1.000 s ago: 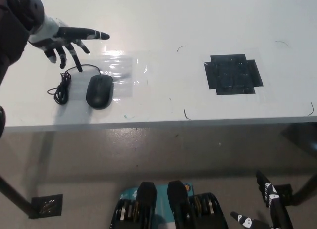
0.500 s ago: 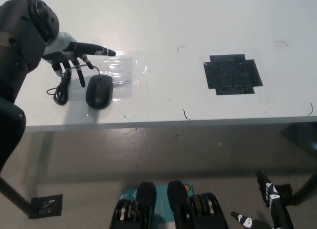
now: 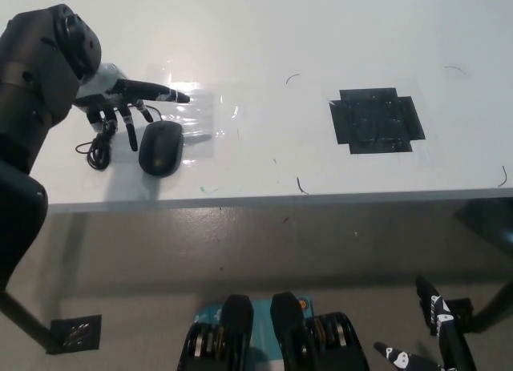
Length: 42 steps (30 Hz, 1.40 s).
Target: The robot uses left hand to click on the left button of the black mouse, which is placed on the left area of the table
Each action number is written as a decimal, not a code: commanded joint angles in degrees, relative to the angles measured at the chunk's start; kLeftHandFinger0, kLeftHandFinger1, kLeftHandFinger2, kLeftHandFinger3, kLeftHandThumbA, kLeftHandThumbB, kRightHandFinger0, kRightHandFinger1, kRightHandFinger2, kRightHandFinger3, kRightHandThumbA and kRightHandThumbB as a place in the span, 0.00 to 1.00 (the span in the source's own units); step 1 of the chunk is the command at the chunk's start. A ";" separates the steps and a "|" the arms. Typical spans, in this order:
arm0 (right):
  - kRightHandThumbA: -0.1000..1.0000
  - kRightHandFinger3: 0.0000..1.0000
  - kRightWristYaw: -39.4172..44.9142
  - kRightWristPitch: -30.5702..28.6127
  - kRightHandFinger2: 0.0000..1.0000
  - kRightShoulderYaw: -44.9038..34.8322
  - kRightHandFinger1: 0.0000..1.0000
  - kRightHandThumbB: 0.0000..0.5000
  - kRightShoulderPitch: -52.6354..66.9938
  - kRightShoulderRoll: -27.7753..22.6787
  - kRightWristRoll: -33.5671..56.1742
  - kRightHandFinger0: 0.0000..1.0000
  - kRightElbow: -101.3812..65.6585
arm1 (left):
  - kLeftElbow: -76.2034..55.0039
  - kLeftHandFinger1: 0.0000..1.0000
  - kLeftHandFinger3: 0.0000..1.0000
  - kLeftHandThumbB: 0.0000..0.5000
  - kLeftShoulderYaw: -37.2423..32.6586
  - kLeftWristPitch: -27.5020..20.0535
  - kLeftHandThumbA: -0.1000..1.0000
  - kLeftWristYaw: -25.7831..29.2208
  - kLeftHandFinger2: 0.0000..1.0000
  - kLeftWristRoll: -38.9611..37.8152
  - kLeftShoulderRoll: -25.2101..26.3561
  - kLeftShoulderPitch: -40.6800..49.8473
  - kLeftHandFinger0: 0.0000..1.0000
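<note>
From the head camera we look steeply down on a white table (image 3: pixel 264 34) whose near edge runs across the middle of the view. On its left part lies the black, rounded computer mouse (image 3: pixel 160 147), its thin black cable (image 3: pixel 99 147) bunched in a loose coil just to its left. The mouse sits at the edge of a clear, shiny plastic sheet (image 3: pixel 204 114) that lies flat on the tabletop.

Our left hand (image 3: pixel 120 94), white with dark fingers, hangs over the table just behind and to the left of the mouse, at the end of a bulky dark grey forearm (image 3: pixel 36 74) that fills the upper left corner. Its fingers (image 3: pixel 152 90) are spread apart and hold nothing: one stretches out to the right over the plastic sheet, while the others point down toward the cable and the back of the mouse. We cannot tell whether any fingertip touches the mouse; the nearest ones appear just beside its rear edge.

Farther right on the table, well apart from the mouse, is a black cross-shaped patch of tape (image 3: pixel 377 120). A few short dark marks dot the white surface.

Our black right hand (image 3: pixel 437 335) rests low at the bottom right corner, below the table's level, its fingers apart and empty.
</note>
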 commanded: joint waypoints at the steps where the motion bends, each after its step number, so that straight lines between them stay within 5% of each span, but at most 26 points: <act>1: 1.00 1.00 0.26 -1.58 1.00 -0.56 1.00 0.67 -0.10 -1.02 -0.31 1.00 -1.47 | -0.40 0.19 1.00 1.00 0.55 -1.56 1.00 0.29 0.50 1.20 0.94 -2.59 0.00; 16: 1.00 1.00 0.45 -0.26 1.00 -0.15 1.00 0.72 -0.82 -1.05 -0.83 1.00 -1.87 | 1.54 0.20 1.00 1.00 -0.52 -3.54 1.00 0.13 0.54 3.60 -0.40 -2.16 0.00; 27: 1.00 1.00 0.30 -0.28 1.00 0.00 1.00 0.77 -1.19 -0.93 -1.22 1.00 -1.33 | 1.76 0.20 1.00 0.98 0.12 -4.22 1.00 1.07 0.44 3.89 -1.24 1.49 0.00; 32: 1.00 1.00 0.40 -0.04 1.00 0.05 1.00 0.76 -0.62 -0.89 -1.14 1.00 -1.52 | 1.55 0.23 1.00 0.97 0.29 -4.08 1.00 0.53 0.54 4.15 -1.30 1.29 0.00; 35: 1.00 1.00 0.17 -1.12 1.00 -0.05 1.00 0.76 -0.78 -0.68 -0.89 1.00 -0.55 | 1.13 0.28 1.00 1.00 2.39 -2.15 1.00 0.59 0.65 2.59 0.05 -1.62 0.02; 37: 1.00 1.00 0.02 -1.11 1.00 -0.11 1.00 0.74 -0.60 -0.60 -0.91 1.00 -0.58 | -0.64 0.24 1.00 1.00 5.14 -2.37 1.00 -0.68 0.60 0.41 2.76 -4.28 0.04; 40: 1.00 1.00 -0.07 -1.41 1.00 -0.16 1.00 0.74 -0.49 -0.62 -0.92 1.00 -0.29 | -2.14 0.34 1.00 1.00 7.62 -3.83 1.00 -0.68 0.71 -0.61 5.23 -6.82 0.13; 42: 1.00 1.00 0.05 -1.43 1.00 -0.21 1.00 0.73 -0.17 -0.61 -0.62 1.00 -0.33 | -6.78 0.28 1.00 1.00 10.15 -1.24 1.00 -2.89 0.57 -1.98 8.33 -9.13 0.00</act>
